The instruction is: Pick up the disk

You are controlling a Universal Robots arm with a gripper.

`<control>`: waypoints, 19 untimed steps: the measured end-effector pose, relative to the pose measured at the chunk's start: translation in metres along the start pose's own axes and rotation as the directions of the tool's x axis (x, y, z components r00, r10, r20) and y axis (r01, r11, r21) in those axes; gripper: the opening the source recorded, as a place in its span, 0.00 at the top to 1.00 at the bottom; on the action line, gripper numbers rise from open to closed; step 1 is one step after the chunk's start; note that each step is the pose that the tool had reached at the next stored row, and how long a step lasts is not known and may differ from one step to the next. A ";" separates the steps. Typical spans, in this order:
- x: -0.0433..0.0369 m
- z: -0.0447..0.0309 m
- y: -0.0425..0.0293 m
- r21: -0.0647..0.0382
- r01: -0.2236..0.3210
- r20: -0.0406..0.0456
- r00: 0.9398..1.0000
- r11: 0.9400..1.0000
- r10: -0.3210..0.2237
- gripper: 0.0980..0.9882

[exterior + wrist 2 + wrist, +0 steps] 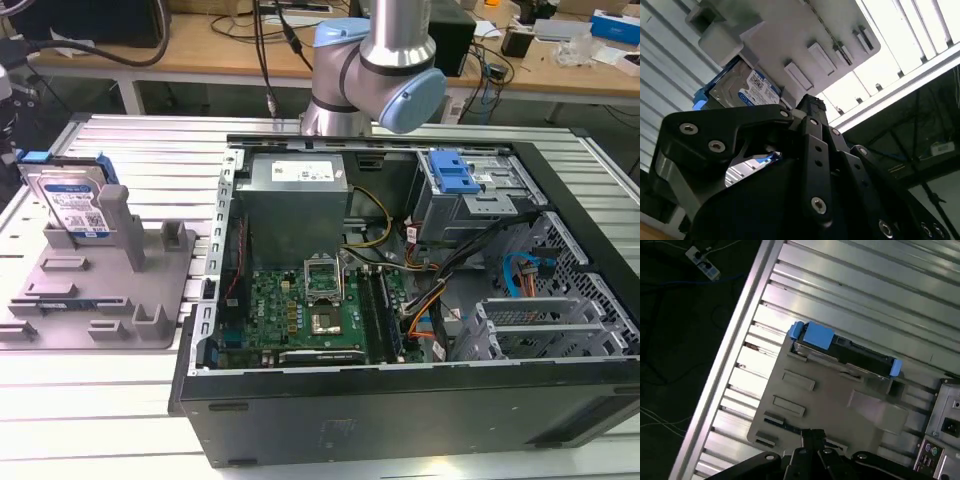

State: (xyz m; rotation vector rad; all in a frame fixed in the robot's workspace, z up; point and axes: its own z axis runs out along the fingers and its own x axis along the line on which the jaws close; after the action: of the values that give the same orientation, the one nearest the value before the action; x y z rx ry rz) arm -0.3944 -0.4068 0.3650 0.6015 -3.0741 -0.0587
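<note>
The disk (75, 205) stands upright on its edge in a slot of the grey fixture plate (100, 300), at the exterior view's left. It is silver-grey with a white-and-blue label and blue rails. In the second wrist view the disk (752, 90) shows its label beyond the black gripper (807, 107). In the first wrist view the disk (845, 347) appears edge-on with blue ends, and the gripper (812, 435) hangs over the fixture plate (840, 395), apart from the disk and holding nothing that I can see.
An open computer case (400, 400) lies on the ribbed metal table (150, 150), to the right of the fixture in the exterior view. It holds a grey power supply box (295, 190) and a drive cage with a blue tab (455, 175). The arm (375, 60) rises behind it.
</note>
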 end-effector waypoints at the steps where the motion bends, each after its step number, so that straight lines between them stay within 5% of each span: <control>1: -0.0003 0.0000 -0.0001 0.000 0.027 -0.001 1.000 1.000 -0.027 0.99; 7: -0.0021 -0.0001 -0.0009 -0.001 0.145 -0.007 0.989 0.989 -0.145 0.99; 9: -0.0029 -0.0001 -0.0012 -0.002 0.195 -0.010 0.981 0.981 -0.195 0.98; 15: -0.0042 -0.0001 -0.0017 -0.004 0.324 -0.016 0.946 0.946 -0.324 0.50; 19: -0.0043 -0.0001 -0.0018 -0.004 0.350 -0.018 0.936 0.937 -0.350 0.50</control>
State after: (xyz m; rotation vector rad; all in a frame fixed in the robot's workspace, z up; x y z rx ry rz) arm -0.3898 -0.4068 0.3650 1.1357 -2.9075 -0.0552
